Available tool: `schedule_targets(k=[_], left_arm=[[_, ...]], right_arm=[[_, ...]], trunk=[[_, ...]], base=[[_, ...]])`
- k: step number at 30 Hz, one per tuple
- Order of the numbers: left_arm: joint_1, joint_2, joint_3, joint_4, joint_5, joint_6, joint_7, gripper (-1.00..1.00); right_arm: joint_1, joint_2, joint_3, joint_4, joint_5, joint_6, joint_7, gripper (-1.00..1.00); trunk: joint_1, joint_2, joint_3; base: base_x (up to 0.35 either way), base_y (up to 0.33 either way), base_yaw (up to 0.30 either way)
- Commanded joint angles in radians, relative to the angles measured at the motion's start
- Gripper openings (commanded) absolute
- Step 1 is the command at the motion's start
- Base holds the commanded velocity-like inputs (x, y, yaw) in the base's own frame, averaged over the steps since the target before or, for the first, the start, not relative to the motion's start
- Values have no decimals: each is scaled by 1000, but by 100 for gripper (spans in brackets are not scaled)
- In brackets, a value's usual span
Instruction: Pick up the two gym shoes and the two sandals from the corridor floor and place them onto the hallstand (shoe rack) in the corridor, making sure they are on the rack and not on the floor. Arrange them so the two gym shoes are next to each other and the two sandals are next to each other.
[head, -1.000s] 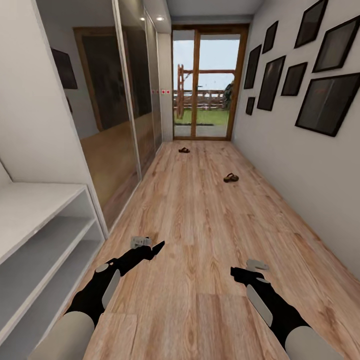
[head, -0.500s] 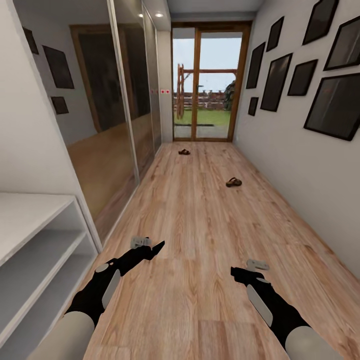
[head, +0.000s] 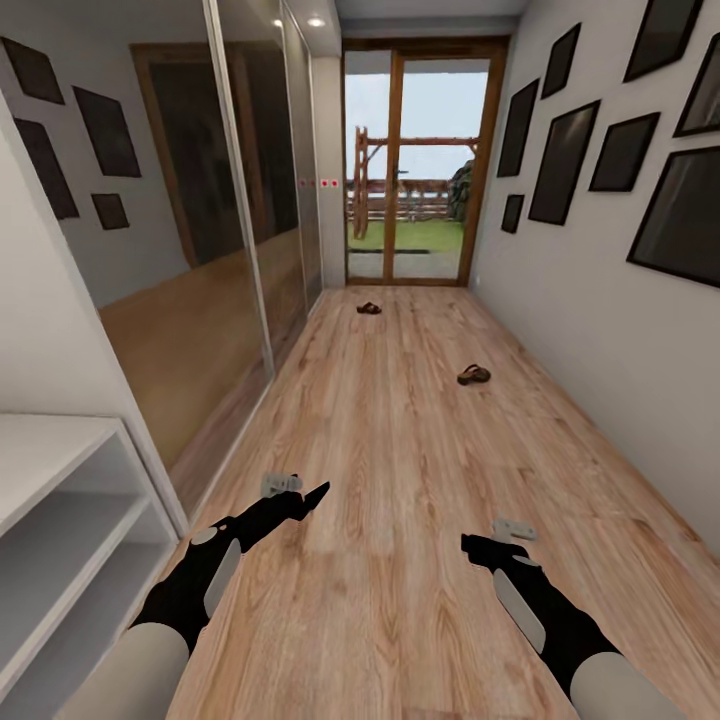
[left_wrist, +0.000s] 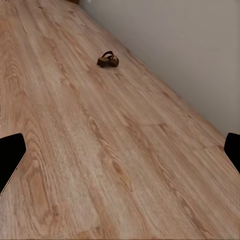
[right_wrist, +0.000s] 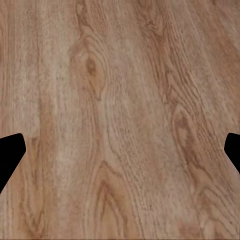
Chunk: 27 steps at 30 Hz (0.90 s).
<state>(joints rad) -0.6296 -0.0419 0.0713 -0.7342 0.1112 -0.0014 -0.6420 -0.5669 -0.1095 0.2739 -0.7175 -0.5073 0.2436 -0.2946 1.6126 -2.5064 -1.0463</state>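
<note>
Two dark brown sandals lie apart on wood-plank corridor floor (head: 400, 500): near sandal (head: 474, 375) toward right wall, far sandal (head: 369, 308) by glass door (head: 420, 165). Hallstand (head: 50, 520) at left. Left gripper (head: 318, 492), right gripper (head: 466, 542): fingers spread wide, nothing held.

Far dark brown sandal (head: 369, 308) I see flat on the wood-plank corridor floor (head: 400, 480) near the glass door, nearer sandal (head: 474, 375) by the right wall, pale hallstand (head: 60, 520) at my left
</note>
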Motion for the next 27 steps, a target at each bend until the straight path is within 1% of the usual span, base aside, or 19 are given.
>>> schedule_targets(k=[1,27], left_arm=[[-1,-1,4,1,1,0,-7,100],[-1,-1,4,1,2,0,-6,100]], right_arm=[[-1,-2,7,-2,-8,3,-9,100],[-1,-1,7,-2,-8,3,-9,100]], trunk=[[0,0,-1],[0,0,-1]], base=[[348,0,0],[348,0,0]])
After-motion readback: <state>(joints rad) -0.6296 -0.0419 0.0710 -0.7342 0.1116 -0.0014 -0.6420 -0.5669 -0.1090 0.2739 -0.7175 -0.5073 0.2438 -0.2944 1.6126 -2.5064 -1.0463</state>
